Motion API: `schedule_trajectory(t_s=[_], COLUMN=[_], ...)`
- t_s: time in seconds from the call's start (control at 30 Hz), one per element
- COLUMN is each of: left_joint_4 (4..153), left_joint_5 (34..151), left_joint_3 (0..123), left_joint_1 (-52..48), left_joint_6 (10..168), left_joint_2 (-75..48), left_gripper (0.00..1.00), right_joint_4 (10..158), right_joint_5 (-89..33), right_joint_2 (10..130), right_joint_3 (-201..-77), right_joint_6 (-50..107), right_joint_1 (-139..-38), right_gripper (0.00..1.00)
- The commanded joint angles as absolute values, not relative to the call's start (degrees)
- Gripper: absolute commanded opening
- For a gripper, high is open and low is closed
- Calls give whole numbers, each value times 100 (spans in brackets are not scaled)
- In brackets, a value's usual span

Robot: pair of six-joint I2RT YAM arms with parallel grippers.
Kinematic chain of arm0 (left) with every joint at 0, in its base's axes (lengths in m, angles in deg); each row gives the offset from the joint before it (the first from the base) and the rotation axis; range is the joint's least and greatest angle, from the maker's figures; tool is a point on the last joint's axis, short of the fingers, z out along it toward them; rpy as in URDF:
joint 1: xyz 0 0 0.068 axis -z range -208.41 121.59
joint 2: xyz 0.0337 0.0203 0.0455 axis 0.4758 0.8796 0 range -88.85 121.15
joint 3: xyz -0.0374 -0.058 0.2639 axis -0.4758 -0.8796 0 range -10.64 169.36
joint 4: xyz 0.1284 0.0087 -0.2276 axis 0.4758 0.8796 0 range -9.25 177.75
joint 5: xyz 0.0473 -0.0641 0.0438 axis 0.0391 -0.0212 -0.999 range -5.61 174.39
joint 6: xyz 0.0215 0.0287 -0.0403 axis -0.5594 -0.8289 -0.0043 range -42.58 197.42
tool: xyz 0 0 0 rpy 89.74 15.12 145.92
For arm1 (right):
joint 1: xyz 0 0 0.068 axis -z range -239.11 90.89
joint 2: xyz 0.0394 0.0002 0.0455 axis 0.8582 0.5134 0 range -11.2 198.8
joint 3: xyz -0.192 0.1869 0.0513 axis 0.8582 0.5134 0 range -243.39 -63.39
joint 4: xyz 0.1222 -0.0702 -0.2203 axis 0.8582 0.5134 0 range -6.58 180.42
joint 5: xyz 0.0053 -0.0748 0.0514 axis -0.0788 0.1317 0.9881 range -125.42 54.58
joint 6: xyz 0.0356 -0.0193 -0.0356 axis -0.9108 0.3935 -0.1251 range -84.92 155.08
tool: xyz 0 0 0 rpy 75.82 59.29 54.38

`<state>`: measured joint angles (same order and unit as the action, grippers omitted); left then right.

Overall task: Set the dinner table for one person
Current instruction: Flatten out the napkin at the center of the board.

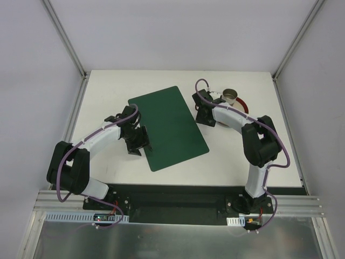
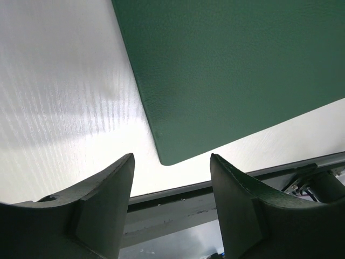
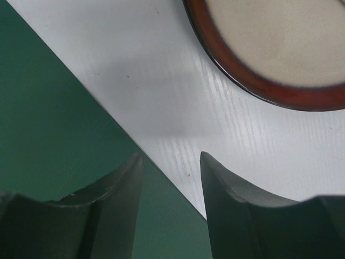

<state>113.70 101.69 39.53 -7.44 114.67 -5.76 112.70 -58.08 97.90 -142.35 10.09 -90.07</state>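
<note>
The white dinner table carries a dark green placemat, lying at a slant in its middle. My left gripper hovers by the mat's near left corner. It is open, with nothing between its fingers, and the mat corner lies just beyond the tips. My right gripper is at the mat's right edge. It is open, and the placemat edge runs under the gap between its fingers. A red-rimmed cream plate lies just beyond it.
A metal cup stands on the red-rimmed plate at the back right. Aluminium frame posts rise at the table's back corners. The table's dark front edge shows just behind the left fingers.
</note>
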Motion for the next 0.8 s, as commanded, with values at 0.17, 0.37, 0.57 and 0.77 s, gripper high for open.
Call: schedule_trajectory(t_s=[0.17,0.37,0.57,0.77], left_joint_4=[11863,12091,12320,12593], left_joint_5=[9740,9521,9230,9116], left_joint_3=[4604,4956,5316,6010], left_joint_1=[-732,-732,-767,-811], left_joint_6=[11091,10889,10686,10537], left_joint_2=[-632,-544,-465,27], left_gripper=[57,57,36,0], right_joint_4=[11278,11243,11181,11102], right_joint_5=[-5652,-5836,-5872,-5845], right_joint_2=[9875,9971,10086,10200], right_joint_3=[-14223,-14118,-13872,-13704], right_joint_6=[854,608,187,-60], right_joint_1=[-9645,-10260,-10665,-10903], right_gripper=[49,33,1,1])
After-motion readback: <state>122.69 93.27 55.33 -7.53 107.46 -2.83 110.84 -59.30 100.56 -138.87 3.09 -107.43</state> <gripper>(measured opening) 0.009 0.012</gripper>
